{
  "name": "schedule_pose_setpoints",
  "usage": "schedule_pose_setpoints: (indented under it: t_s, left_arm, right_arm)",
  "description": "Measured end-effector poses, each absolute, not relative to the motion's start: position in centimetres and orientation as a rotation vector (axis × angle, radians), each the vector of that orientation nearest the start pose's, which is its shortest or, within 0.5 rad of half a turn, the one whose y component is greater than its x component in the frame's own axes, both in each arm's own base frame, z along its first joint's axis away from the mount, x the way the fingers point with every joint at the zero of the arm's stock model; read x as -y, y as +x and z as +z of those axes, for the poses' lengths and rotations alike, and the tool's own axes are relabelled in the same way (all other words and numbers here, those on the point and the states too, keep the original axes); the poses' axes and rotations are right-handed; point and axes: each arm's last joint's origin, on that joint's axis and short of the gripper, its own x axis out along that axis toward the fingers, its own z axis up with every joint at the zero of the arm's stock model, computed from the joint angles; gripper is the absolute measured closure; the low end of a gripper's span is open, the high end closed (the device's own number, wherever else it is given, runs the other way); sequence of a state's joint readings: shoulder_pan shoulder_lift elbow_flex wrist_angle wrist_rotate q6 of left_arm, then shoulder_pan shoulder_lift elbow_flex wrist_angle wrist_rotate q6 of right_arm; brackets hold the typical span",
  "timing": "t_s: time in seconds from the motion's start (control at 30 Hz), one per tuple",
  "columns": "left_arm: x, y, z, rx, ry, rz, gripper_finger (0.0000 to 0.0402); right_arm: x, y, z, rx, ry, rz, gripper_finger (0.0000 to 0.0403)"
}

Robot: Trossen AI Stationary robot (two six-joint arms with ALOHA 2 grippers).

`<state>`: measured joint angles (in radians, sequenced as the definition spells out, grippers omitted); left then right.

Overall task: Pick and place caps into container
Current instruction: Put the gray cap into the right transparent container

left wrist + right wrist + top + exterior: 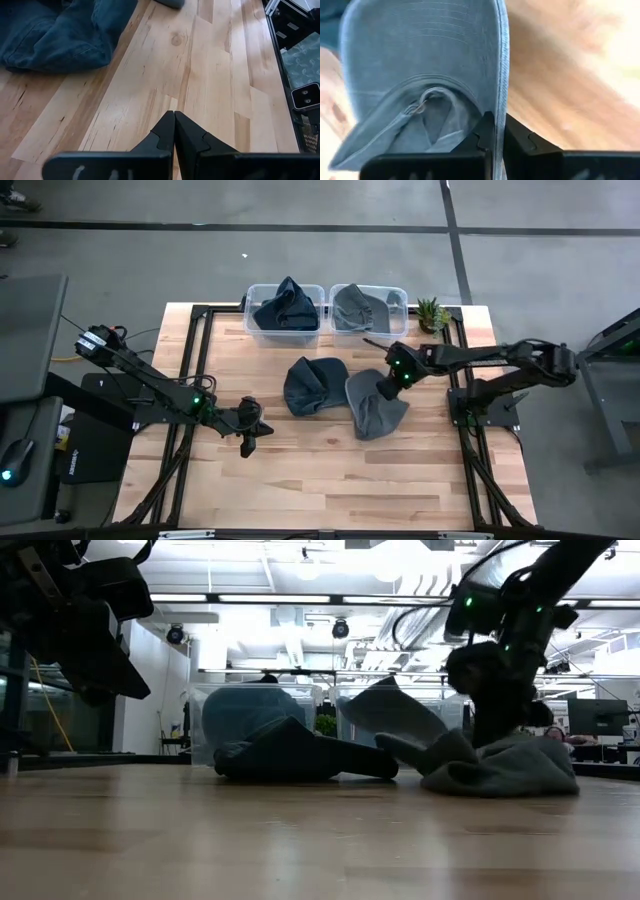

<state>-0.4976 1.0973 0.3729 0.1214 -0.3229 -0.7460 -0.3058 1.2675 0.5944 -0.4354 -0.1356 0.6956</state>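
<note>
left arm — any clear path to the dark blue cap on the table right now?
Probably yes. The left gripper sits with jaws shut over bare wood, and nothing lies between it and the dark blue cap. The right gripper is busy on the grey cap beside it, so crowding is the only concern.

Right claw (pixel 384 388) lowered at table centre-right, fingers pinched together, left claw (pixel 247 442) closed, hovering centre-left

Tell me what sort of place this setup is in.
Probably a lab or workshop: bare concrete floor, wooden table on a black frame, ceiling strip lights, and a monitor behind.
</note>
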Motion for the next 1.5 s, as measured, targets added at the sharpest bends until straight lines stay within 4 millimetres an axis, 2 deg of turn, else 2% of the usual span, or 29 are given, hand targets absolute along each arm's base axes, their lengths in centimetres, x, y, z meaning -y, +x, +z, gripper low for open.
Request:
schedule_pose_setpoints:
  t_s: [0.37, 0.6, 0.87, 1.03, 1.17, 1.37, 1.5]
  left_arm:
    - [8.9, 18.3, 16.9, -0.554, -0.511, 0.044, 0.0401]
    - [8.9, 19.0, 18.4, -0.372, -0.466, 0.049, 0.0401]
    - [8.5, 19.5, 21.0, -0.072, -0.191, 0.212, 0.0401]
    - [8.2, 19.5, 22.3, 0.024, -0.031, 0.282, 0.0399]
    - [7.7, 19.9, 22.9, 0.062, 0.073, 0.239, 0.0369]
    - [5.9, 21.0, 23.8, 0.101, 0.073, 0.195, 0.0280]
    - [4.7, 22.9, 24.3, 0.097, 0.085, 0.206, 0.0231]
  right_arm:
    - [3.1, 17.9, 21.9, -0.694, 0.785, -0.525, 0.0397]
    - [1.7, 16.3, 25.0, -0.461, 0.726, -0.452, 0.0397]
    - [0.7, 15.4, 28.3, -0.155, 0.572, -0.401, 0.0397]
    - [0.4, 15.8, 29.9, -0.001, 0.492, -0.366, 0.0397]
    - [0.4, 15.9, 31.0, 0.100, 0.449, -0.342, 0.0398]
    - [0.4, 15.8, 31.9, 0.182, 0.419, -0.326, 0.0398]
    - [0.5, 15.8, 32.1, 0.202, 0.413, -0.336, 0.0398]
